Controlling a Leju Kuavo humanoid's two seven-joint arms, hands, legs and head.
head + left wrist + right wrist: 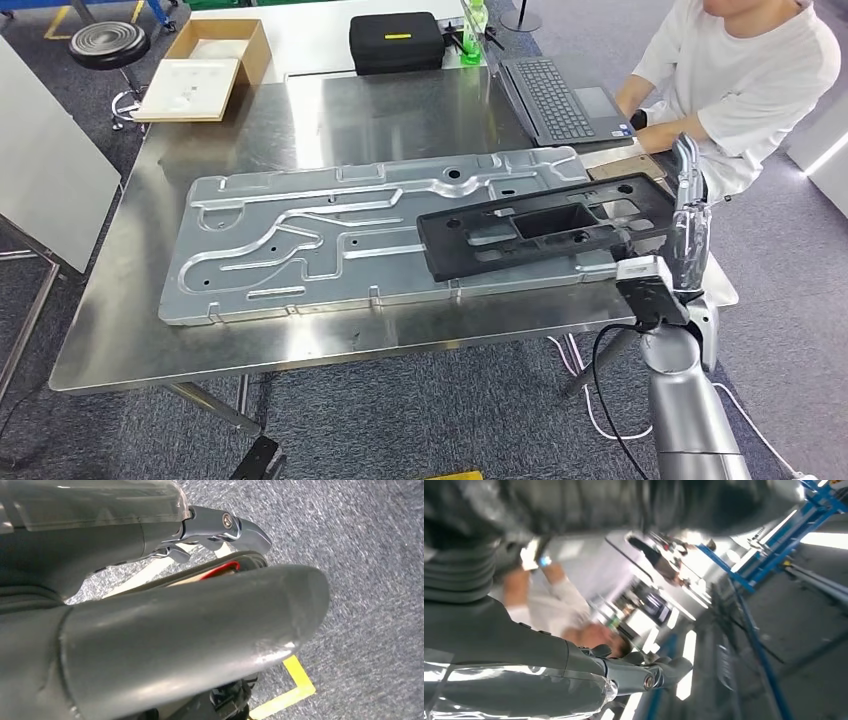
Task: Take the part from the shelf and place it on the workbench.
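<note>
Part (545,232), a black frame, lies right of centre in our head view, resting on the right end of the grey plate (370,232) on the counter (330,345). Its right end reaches past the plate toward the counter's right edge. Our right hand (688,215) stands upright just beside that end, fingers straight; we cannot tell whether it touches. Bare counter runs along the lower and left edges. A person (740,75) sits upper right by a laptop (560,100). Our left hand (165,630) hangs over carpet, holding nothing that we can see.
</note>
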